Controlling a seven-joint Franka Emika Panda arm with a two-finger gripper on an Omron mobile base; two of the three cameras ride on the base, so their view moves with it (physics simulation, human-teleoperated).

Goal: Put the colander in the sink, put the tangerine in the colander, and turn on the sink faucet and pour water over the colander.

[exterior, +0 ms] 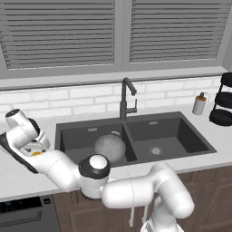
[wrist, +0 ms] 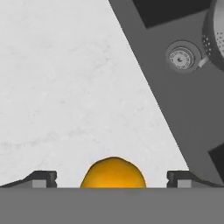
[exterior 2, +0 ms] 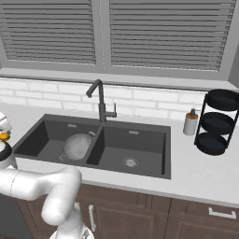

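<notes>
Silver colander [exterior: 109, 147] in left sink [exterior: 181, 136] basin, orange tangerine [wrist: 113, 173] on counter

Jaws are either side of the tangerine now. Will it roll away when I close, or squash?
The tangerine is round and sits on flat counter, so an off-centre touch would probably roll it. It lies centred in the open gripper, so it should stay put. Likely light, slightly soft; squeeze gently.

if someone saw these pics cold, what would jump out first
Probably the bright orange tangerine on the pale counter left of the sink, sitting between the open jaws of the gripper. Next, the silver colander in the left basin, just in front of the tall dark faucet.
</notes>
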